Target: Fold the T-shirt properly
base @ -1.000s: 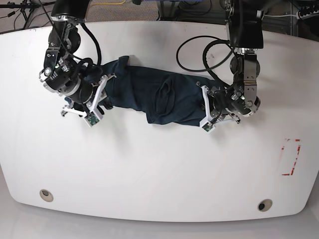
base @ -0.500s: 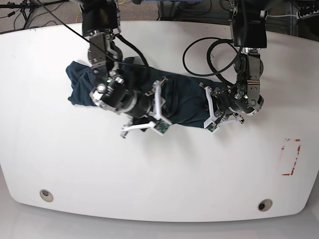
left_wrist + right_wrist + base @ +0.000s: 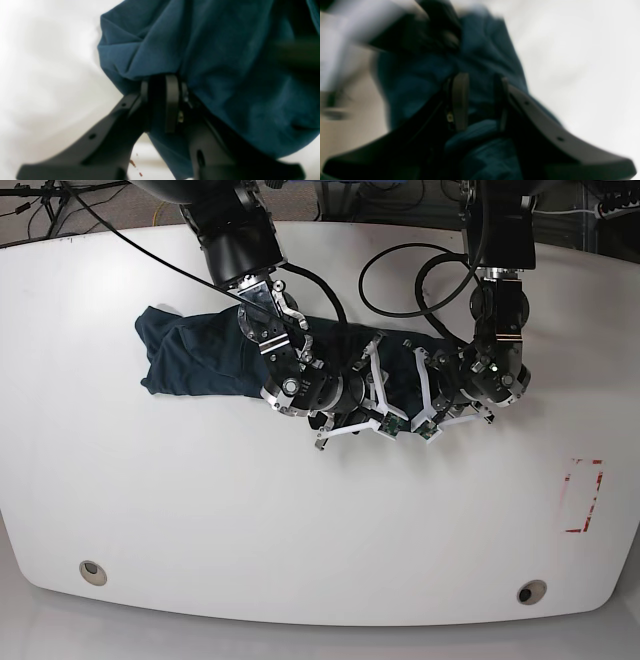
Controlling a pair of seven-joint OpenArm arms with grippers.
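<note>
the white worktop [image 3: 300, 520] is carrying the t-shirt [image 3: 200, 355] bunching lengthwise, the left pincer clamping cloth at its one end and the right pincer empty above it, almost colliding, so the carried fold is risking slipping or dragging crooked.

dark teal T-shirt [image 3: 200, 358], bunched lengthwise, lying rumpled across white table

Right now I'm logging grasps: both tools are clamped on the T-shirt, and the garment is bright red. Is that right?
Not quite. The T-shirt is dark teal-navy, not red, as the left wrist view shows clearly. Nor are both tools clamped on it: the left tool pinches a fold of it, but the right tool has nothing between its fingers.
</note>
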